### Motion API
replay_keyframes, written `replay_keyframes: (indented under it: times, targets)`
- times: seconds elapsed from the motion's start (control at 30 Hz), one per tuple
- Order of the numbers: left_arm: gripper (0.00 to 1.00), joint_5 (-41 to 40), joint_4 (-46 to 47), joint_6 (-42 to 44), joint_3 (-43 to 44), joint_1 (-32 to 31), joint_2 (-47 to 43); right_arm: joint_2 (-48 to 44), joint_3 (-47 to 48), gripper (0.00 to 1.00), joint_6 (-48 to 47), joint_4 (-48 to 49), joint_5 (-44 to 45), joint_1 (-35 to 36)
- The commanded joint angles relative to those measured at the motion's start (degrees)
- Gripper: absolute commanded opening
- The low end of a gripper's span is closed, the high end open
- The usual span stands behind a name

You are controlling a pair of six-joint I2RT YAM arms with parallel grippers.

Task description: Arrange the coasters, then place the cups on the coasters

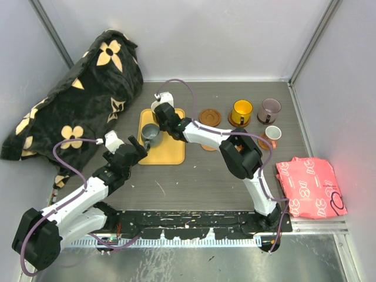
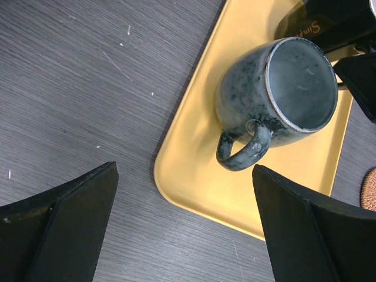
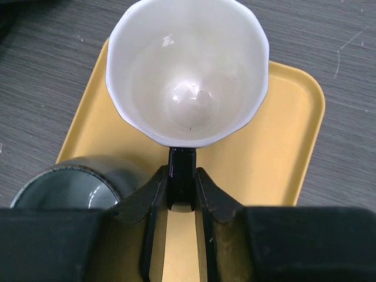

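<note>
**A:** How far along is the job?

**B:** Roughly halfway at best. One coaster (image 1: 210,117) lies bare on the table right of the yellow tray (image 1: 170,154). A second coaster (image 1: 209,147) shows only as a sliver under the right arm. At least one other disc can be found in the top view.

**A:** And the cups?

**B:** Three stand along the far right: the yellow mug (image 1: 241,111), the purple-grey mug (image 1: 270,110) and a small cup (image 1: 272,135) nearer the arms. A disc can be seen beneath the yellow mug from above. Two cups are at the tray.

**A:** Which two?

**B:** The grey speckled mug (image 2: 276,94) stands upright on the tray with its handle toward the left arm. The cream-lined cup (image 3: 188,70) is over the tray's far end, just beside the grey one.

**A:** Is either one held?

**B:** The right gripper (image 3: 179,176) is clamped on the cream-lined cup's black handle (image 3: 181,164), its fingers pinching it from both sides. It is unclear whether the cup is lifted off the tray. The left gripper (image 2: 185,170) hangs near the tray's corner with its jaws spread wide and grips nothing.

**A:** So what is left?

**B:** Judging by the layout, the held cup probably goes to the bare coaster. The grey mug needs its own disc, and the sixth cup is nowhere in view.
</note>
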Motion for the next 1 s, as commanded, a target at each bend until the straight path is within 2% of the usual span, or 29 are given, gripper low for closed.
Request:
replay_keyframes:
  times: [0.0,0.43,0.83,0.97]
  targets:
    - [0.98,-0.26,2.20,-0.56,1.54,0.22,-0.19,-7.97,-0.98,0.01,-0.88,1.71,1.72,-0.08]
    - [0.98,0.14,2.41,-0.64,1.50,0.22,0.06,-14.63,-8.80,0.01,-0.70,-1.80,2.14,-0.06]
    - [0.98,-0.12,2.24,-0.56,1.48,0.18,-0.14,-11.97,-9.04,0.19,0.47,-2.48,3.08,-0.08]
    - [0.98,-0.01,2.24,-0.56,1.54,0.22,-0.23,-11.46,-8.75,0.22,0.65,-2.39,3.68,-0.09]
